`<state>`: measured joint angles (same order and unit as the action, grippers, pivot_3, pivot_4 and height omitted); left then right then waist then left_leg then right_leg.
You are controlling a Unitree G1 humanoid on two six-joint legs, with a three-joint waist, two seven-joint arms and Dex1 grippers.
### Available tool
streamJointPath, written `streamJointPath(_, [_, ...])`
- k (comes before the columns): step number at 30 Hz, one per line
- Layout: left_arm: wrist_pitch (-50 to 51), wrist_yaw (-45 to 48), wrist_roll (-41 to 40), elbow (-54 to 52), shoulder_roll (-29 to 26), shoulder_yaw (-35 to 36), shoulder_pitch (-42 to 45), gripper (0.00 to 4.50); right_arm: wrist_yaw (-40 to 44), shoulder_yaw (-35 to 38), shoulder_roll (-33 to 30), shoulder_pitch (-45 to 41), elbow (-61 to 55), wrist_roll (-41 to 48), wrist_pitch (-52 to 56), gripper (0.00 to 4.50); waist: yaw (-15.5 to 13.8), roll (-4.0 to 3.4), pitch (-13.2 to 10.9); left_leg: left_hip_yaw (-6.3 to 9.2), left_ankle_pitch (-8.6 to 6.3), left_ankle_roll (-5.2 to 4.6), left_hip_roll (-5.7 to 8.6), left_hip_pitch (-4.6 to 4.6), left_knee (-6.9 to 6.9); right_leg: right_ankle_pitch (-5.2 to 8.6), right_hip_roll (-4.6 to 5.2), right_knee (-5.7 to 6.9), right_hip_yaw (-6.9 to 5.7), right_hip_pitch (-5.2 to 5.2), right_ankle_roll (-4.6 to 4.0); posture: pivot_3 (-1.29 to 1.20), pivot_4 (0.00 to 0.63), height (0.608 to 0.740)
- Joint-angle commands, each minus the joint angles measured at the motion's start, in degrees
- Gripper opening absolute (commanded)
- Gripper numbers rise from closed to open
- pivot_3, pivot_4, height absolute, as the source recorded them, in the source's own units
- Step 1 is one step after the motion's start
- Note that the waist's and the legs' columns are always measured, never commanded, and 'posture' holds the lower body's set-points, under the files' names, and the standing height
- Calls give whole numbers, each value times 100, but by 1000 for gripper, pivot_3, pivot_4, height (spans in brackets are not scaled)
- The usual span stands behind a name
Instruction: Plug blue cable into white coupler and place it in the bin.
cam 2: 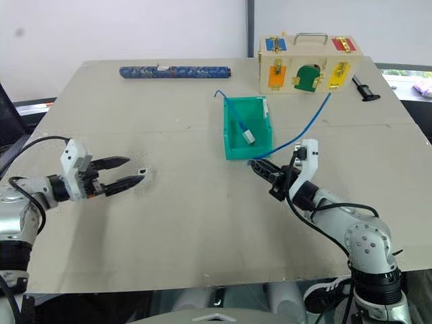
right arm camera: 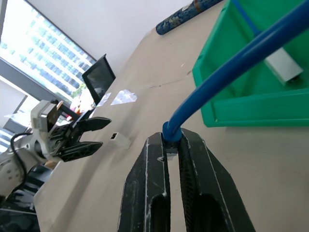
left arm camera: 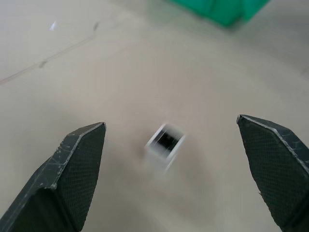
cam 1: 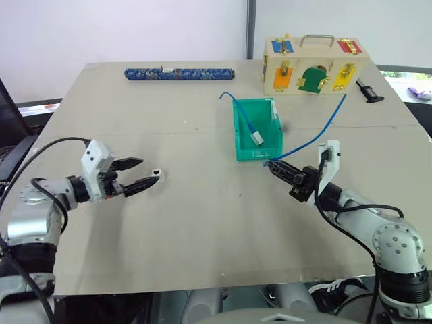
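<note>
Your right gripper (cam 1: 273,164) pinches the blue cable (cam 1: 324,130) at its plug end, fingers pressed together on it. The thin cord's long axis climbs from there toward 1 o'clock, ending near the wooden latch box (cam 1: 314,66). The teal bin (cam 1: 241,131), at 11 o'clock of that gripper, already holds another blue cord. Your left gripper (cam 1: 150,169) is spread wide, with the tiny white coupler (cam 1: 156,173) on the desk (cam 1: 202,223) just at its fingertips, dark socket showing.

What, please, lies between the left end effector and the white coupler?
Nothing: in the left wrist view the white coupler sits on bare table ahead of the open left end effector.
</note>
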<state>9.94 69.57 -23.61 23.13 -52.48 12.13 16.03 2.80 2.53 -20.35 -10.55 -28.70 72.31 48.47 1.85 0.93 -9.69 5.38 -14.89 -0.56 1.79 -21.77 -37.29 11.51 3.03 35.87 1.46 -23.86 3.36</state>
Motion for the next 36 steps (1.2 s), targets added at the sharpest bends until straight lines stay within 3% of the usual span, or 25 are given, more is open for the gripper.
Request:
streamJointPath(1, [-841,388,481,895,-132,-219,508,4459,107,25,22,-24,-165,-35,-84,0,-14,0,0,-2,0,0,1,0,0,0,5,0,2,0,0,0,150,740])
streamJointPath(14, [-2400,910,1584,3178,437,-1096,2114,4459,-55,180,29,176,-438,-102,-158,0,10,8,3,-7,0,-1,2,-3,-2,-2,7,4,3,-4,2,0,150,740])
streamJointPath(23, [-2623,1268,1624,3458,566,-1104,2197,350,-152,256,-67,359,-626,-65,-190,0,32,10,4,-9,0,-1,1,-1,-3,-2,7,7,4,-3,3,0,150,740])
streamJointPath(26, [-2260,1474,1351,2759,715,-1056,2077,400,-46,260,-197,384,-653,-201,-247,0,28,10,4,-9,0,-1,0,-2,-3,-2,8,7,4,-3,3,0,150,740])
streamJointPath(29, [-1431,1583,965,1379,962,-1129,1788,400,169,259,-351,340,-663,-484,-363,0,14,10,3,-4,0,-1,1,-9,-8,-2,8,6,2,-4,3,0,150,740])
streamJointPath(32, [-461,1407,765,-296,1249,-1474,1412,400,385,272,-587,196,-641,-760,-410,0,14,14,3,-1,0,-1,1,-13,-13,-2,10,6,4,-3,3,0,150,740])
streamJointPath(36, [124,920,1056,-1511,1714,-2114,1331,400,844,235,-1078,-50,-636,-1246,-441,0,8,13,2,-5,0,-1,1,-10,-12,-2,10,7,10,-3,3,0,150,740])
